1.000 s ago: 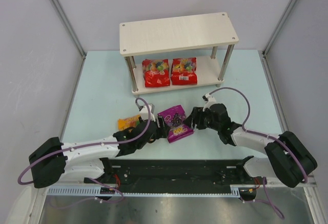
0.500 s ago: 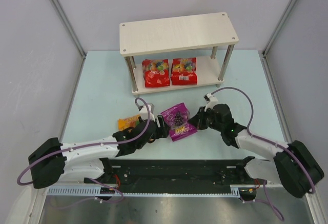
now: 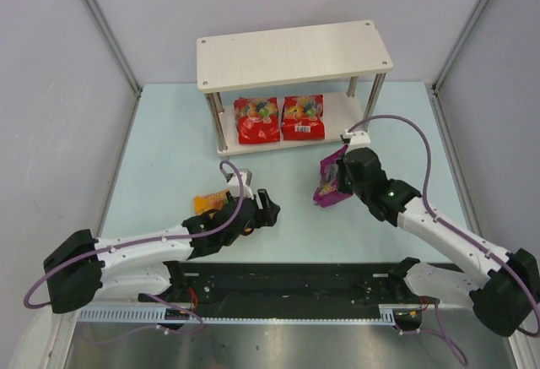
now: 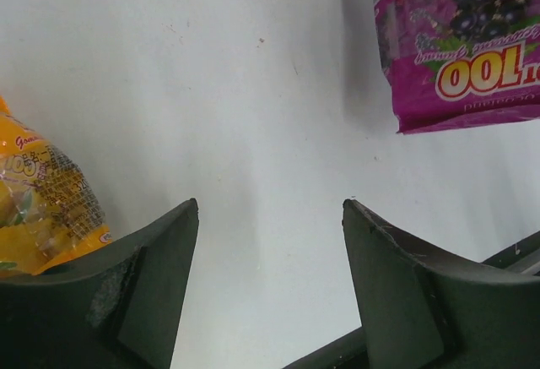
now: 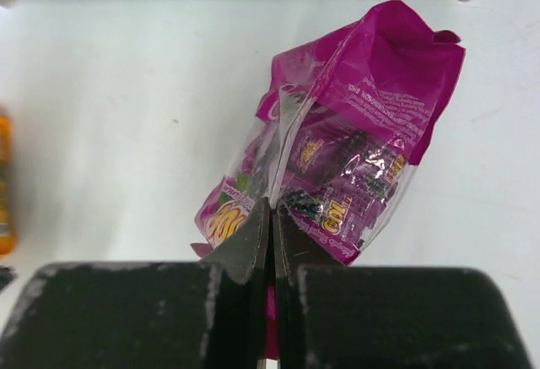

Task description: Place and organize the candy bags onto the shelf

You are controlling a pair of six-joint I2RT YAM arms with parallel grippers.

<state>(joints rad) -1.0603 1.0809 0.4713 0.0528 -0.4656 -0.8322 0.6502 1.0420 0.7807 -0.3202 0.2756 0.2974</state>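
Observation:
My right gripper (image 3: 336, 185) (image 5: 272, 208) is shut on the purple candy bag (image 3: 329, 181) (image 5: 354, 124), pinching its seam; the bag hangs tilted above the table, in front of the shelf's right end. The shelf (image 3: 295, 52) stands at the back, with two red candy bags (image 3: 256, 119) (image 3: 303, 116) side by side on its lower board. Near the left arm, the orange-yellow candy bag (image 3: 211, 202) (image 4: 42, 208) lies on the table. My left gripper (image 3: 270, 207) (image 4: 270, 208) stands open and holds nothing, just right of that bag. The purple bag (image 4: 464, 40) shows at the upper right of the left wrist view.
Metal posts (image 3: 371, 103) carry the shelf's top board. A black rail (image 3: 287, 280) with both arm bases runs along the near edge. Grey walls close in the pale blue table (image 3: 169, 149) on the left, right and back.
My right gripper shut on the purple bag and lifted it off the table, carrying it right and toward the shelf. The left gripper stayed open and barely moved.

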